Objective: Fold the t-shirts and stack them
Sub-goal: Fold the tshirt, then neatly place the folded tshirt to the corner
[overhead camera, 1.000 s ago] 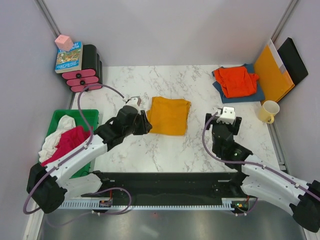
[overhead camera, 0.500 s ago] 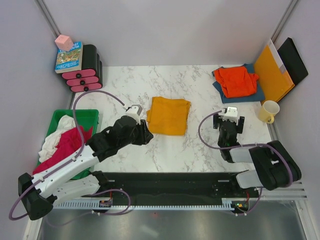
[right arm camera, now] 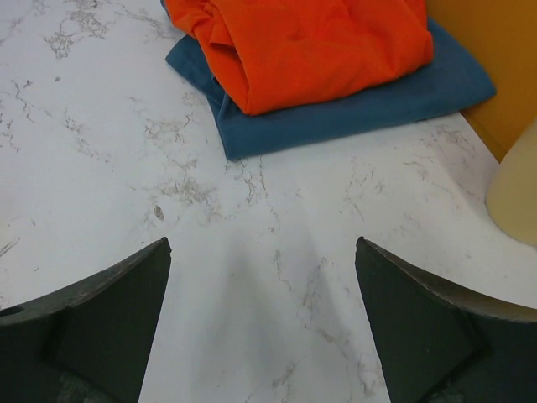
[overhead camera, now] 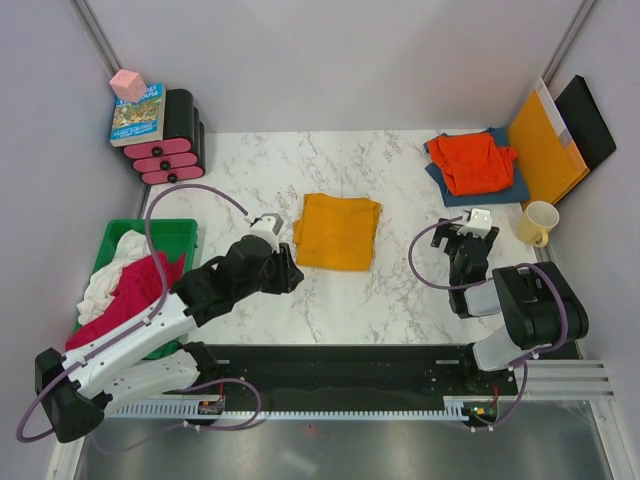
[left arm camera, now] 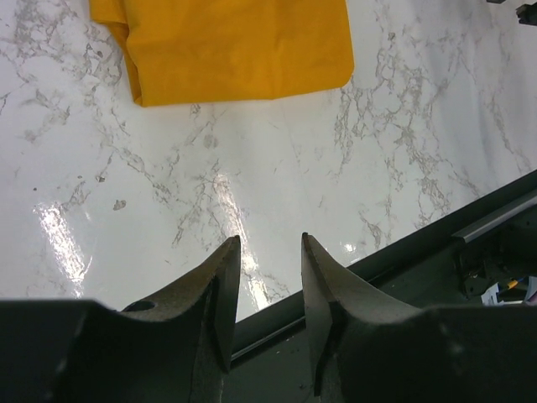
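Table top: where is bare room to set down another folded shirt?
Bare marble lies between the mustard shirt and the right hand, and behind that shirt. The far right corner is crowded: red-orange shirt on blue shirt, folder, mug.

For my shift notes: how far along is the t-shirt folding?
Done: red-orange shirt stacked on dark blue shirt; mustard-yellow shirt folded mid-table. In hand: nothing; left gripper and right gripper open, empty. Left: magenta shirt and white shirt, bunched in green bin.
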Robot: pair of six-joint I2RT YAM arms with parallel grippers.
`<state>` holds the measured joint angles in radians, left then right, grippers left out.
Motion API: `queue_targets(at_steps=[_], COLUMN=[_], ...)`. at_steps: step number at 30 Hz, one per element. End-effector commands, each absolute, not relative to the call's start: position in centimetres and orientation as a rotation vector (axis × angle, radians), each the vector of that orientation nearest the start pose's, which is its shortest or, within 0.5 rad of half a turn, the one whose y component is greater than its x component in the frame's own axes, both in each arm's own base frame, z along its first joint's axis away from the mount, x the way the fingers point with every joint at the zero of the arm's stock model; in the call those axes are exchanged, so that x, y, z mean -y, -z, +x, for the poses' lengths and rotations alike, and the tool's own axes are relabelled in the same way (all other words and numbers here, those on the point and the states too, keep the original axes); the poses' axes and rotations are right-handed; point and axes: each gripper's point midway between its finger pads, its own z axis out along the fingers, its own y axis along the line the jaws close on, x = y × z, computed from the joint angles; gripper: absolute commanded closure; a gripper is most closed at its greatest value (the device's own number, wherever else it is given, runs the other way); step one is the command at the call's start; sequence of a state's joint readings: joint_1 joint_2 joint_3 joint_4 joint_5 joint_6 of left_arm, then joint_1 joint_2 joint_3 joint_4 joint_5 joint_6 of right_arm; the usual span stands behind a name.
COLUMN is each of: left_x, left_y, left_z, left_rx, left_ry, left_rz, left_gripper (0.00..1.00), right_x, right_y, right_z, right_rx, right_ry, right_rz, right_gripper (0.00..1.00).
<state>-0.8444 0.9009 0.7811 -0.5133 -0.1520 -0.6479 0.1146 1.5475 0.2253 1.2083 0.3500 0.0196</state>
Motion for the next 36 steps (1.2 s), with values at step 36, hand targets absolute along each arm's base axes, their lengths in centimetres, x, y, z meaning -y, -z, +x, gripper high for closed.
queue_targets(at_steps=[36], left_x=[24.7], left_y=[-19.4], left_z=[24.5], left_rx=[-2.282], left_ry=[0.105], left_rz=[-0.202], left_gripper=[0.37], right_x=[-6.8], right_y=[-12.6], right_z=[39.4], right_rx=[-1.833], right_ry=[-0.207], right_rz=[-0.291], right_gripper=[0.02])
